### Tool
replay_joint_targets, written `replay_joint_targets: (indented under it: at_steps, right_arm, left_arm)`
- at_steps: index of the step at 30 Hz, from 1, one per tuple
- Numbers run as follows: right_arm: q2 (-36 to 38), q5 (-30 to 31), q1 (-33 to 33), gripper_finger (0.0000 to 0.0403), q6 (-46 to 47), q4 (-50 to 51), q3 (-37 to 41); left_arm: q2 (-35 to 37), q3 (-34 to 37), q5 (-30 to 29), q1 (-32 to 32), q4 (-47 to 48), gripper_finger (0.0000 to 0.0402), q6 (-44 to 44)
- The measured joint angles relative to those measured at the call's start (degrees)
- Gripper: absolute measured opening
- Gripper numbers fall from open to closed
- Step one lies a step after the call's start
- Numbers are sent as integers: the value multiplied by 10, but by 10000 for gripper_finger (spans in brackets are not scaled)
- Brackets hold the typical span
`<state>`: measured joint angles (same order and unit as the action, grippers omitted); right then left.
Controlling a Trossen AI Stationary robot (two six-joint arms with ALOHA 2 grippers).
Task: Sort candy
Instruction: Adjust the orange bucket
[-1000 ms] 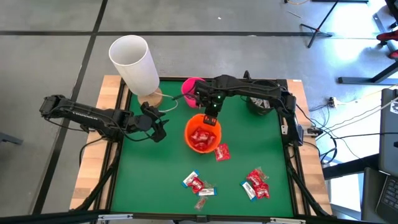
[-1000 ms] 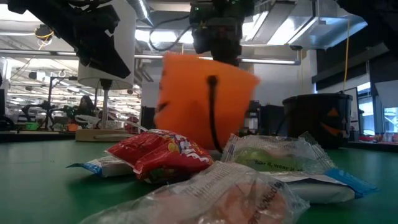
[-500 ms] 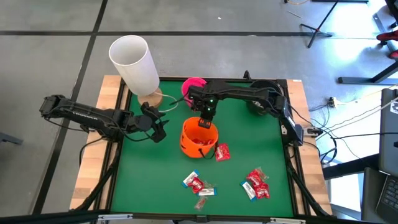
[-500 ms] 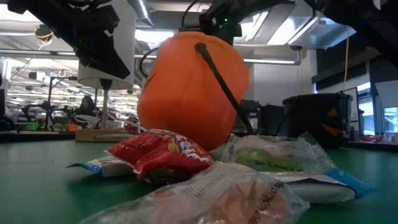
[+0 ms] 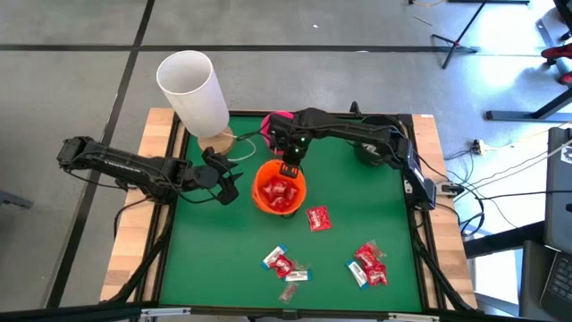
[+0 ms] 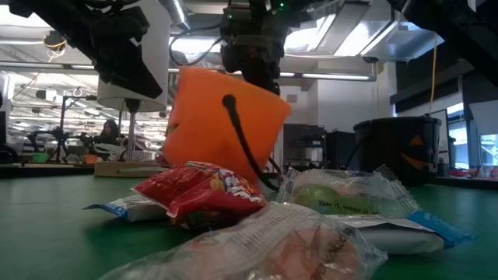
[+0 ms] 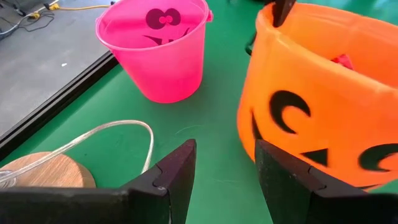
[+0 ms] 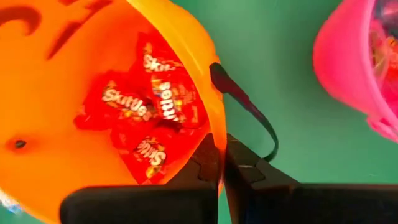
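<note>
At the counter's (image 5: 197, 268) left edge the left tool (image 5: 229, 186) waited with its fingers parted on nothing, just beside the orange bucket (image 5: 278, 190). Half a second before, that bucket lay tipped with its mouth toward the right arm; now it stood nearly upright and slightly nearer the left arm. The right tool (image 5: 289, 166) had its fingers pinched tight on the bucket's rim, near the handle (image 8: 249, 112). Righting it likely meant the red load was secure and sorting could resume. Red packets (image 8: 146, 106) with white print lay heaped inside. One red candy (image 5: 317, 217) sat alone on the green just right of the bucket; toward the near edge, loose clusters (image 5: 368, 264) of red and pale wrappers remained unsorted.
</note>
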<state>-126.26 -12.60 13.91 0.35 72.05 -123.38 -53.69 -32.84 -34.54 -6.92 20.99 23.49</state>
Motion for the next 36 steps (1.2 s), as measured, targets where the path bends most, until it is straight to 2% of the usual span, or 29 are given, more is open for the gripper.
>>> replay_joint_targets:
  at_steps: [4,12,17,23,29,33,36]
  right_arm:
    - [0,2,0,21,-7,6,-3]
    - [0,34,0,128,-18,18,-2]
    - [0,34,-1,168,-22,19,-2]
    - [8,19,-8,174,-37,46,-33]
    - [69,63,-44,154,-65,28,-33]
    - [105,87,-64,145,-63,13,-1]
    - [132,106,-83,142,-55,-19,51]
  left_arm:
    - [0,0,0,0,0,160,0]
    - [0,0,0,0,0,160,0]
    - [0,0,1,0,0,160,0]
    - [0,0,7,0,11,160,0]
    - [0,0,5,0,13,160,0]
    - [0,0,-33,8,12,160,-21]
    - [0,0,-40,37,1,160,-50]
